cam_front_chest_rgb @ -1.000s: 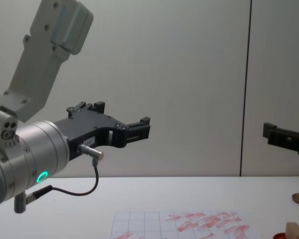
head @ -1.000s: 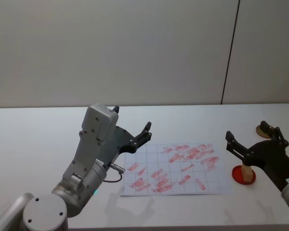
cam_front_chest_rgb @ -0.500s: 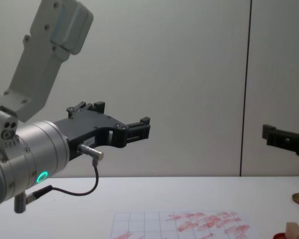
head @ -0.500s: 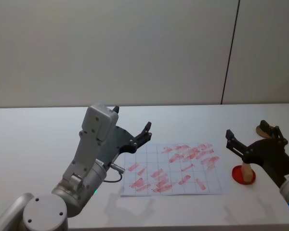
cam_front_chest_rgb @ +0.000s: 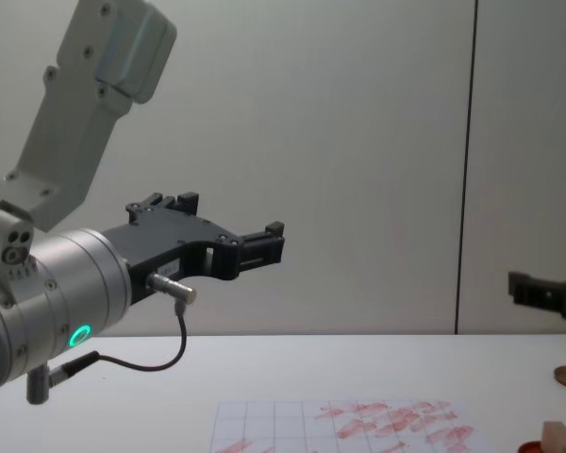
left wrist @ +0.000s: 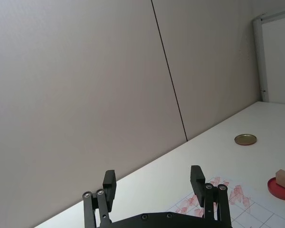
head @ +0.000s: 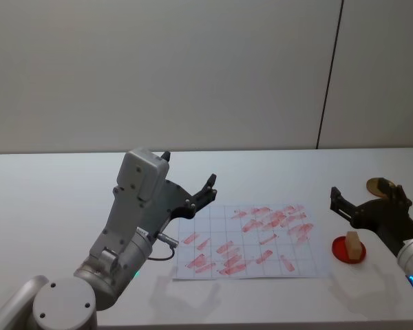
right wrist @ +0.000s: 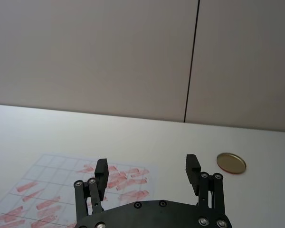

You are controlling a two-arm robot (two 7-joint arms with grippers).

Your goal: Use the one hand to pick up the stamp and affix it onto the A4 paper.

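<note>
My left gripper [head: 188,170] hangs raised over the white tabletop [head: 48,206] just left of the sheet, parked, its jaws spread wide with nothing in them. Right of it the white A4 paper [head: 251,240], with its pale blue grid and smeared red marks, lies flat. Just past the sheet's right edge, near but apart from it, sits the flat round red pad [head: 339,252]. The small tan wooden stamp [head: 354,244] rests on that pad. It seems to stand on end, though I cannot be sure of its long axis. My right gripper [head: 367,194] is by far the nearer: jaws wide, empty, held high above the table, tips pointing away from me. From those tips the stamp lies roughly beneath, so I judge I must mainly descend. A gold-brown round disc [head: 378,184] lies beyond.
</note>
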